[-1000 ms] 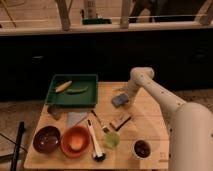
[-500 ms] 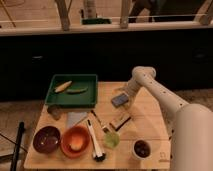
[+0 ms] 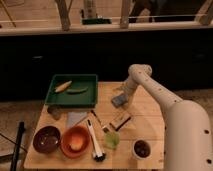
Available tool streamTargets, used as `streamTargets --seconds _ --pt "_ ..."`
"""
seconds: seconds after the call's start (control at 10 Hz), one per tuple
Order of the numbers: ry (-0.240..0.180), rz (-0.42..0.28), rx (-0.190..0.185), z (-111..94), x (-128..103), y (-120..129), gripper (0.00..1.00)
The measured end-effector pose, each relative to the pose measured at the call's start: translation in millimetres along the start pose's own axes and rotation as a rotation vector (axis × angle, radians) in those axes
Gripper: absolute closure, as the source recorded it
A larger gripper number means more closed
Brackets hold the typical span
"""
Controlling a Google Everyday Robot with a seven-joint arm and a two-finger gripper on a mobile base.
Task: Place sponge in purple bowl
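Note:
The sponge (image 3: 118, 100) is a small blue-grey pad lying on the wooden table (image 3: 145, 112) right of the green tray. My gripper (image 3: 121, 93) is at the end of the white arm, right at the sponge's top edge. The purple bowl (image 3: 46, 139) is dark maroon and sits at the table's front left corner, beside the orange bowl (image 3: 75, 142). The sponge is far from the purple bowl, across the table.
A green tray (image 3: 73, 90) holds a yellowish item and a green one at the back left. A tan-and-brown striped block (image 3: 121, 120), a brush (image 3: 94, 140), a green cup (image 3: 112, 140), a grey cloth (image 3: 76, 119) and a small white cup (image 3: 142, 148) lie around the front.
The gripper has shifted slightly at the sponge; the sponge stays in about the same spot on the table.

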Motion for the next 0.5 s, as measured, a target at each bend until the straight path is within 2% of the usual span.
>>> streamTargets --seconds 0.4,0.5 --pt "-0.055 0.036 -0.007 15 5 1 0.68" --pt "-0.054 0.033 -0.01 15 5 2 0.77"
